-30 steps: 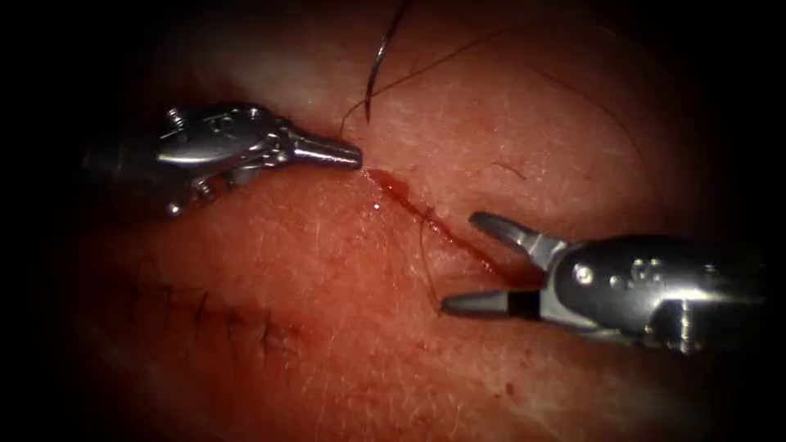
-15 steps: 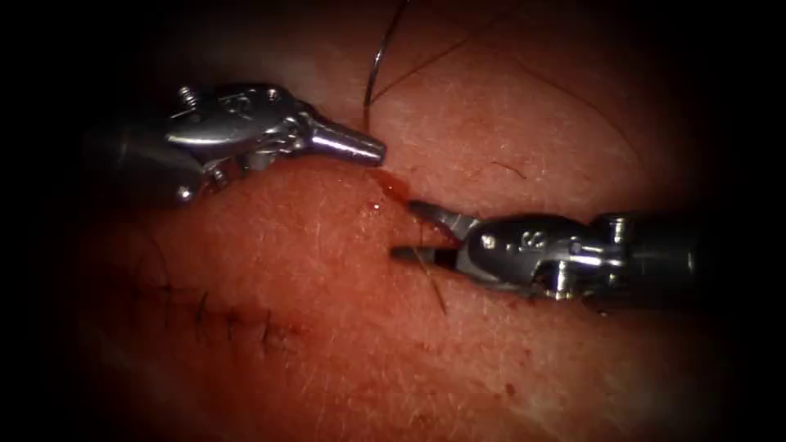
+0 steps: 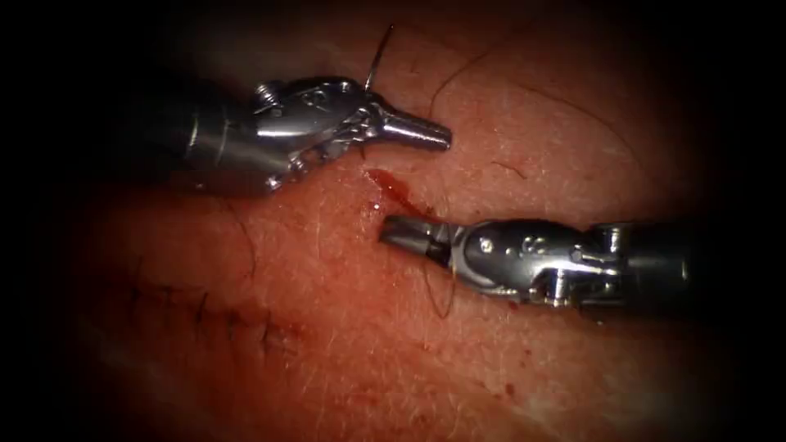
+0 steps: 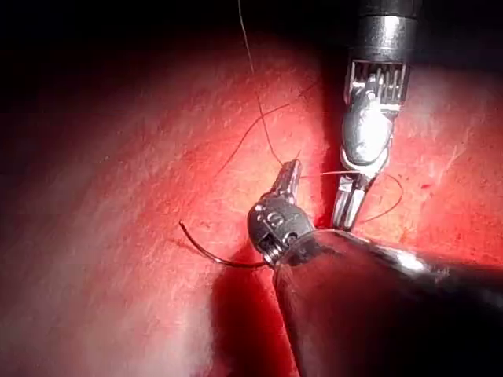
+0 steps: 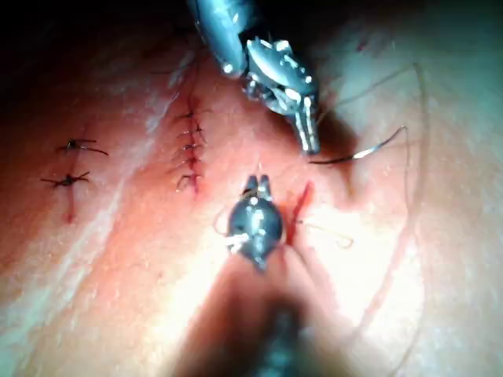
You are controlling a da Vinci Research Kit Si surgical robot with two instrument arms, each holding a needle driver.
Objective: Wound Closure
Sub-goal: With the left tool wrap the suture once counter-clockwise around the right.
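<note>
1. We see the left tool (image 3: 426,133) with its jaws pressed together, lying just above the upper end of the cut (image 3: 395,190). We judge it holds a strand of thread pinched at the tip.
2. The right tool (image 3: 395,232) has its jaws together, low on the tissue (image 3: 327,344) at the cut's left edge. A dark thread (image 3: 448,296) loops out from beneath them. We take it the jaws are placed there to catch that thread, but we cannot tell whether they clamp thread, tissue or nothing.
3. The needle (image 3: 378,54) is in neither tool. It rises behind the left tool's wrist, beyond the cut's upper end and well apart from the right tool.
4. In the left wrist view the needle (image 4: 212,253) curves beside that wrist, clear of the jaws. We cannot tell whether its point sits in the tissue.
</note>
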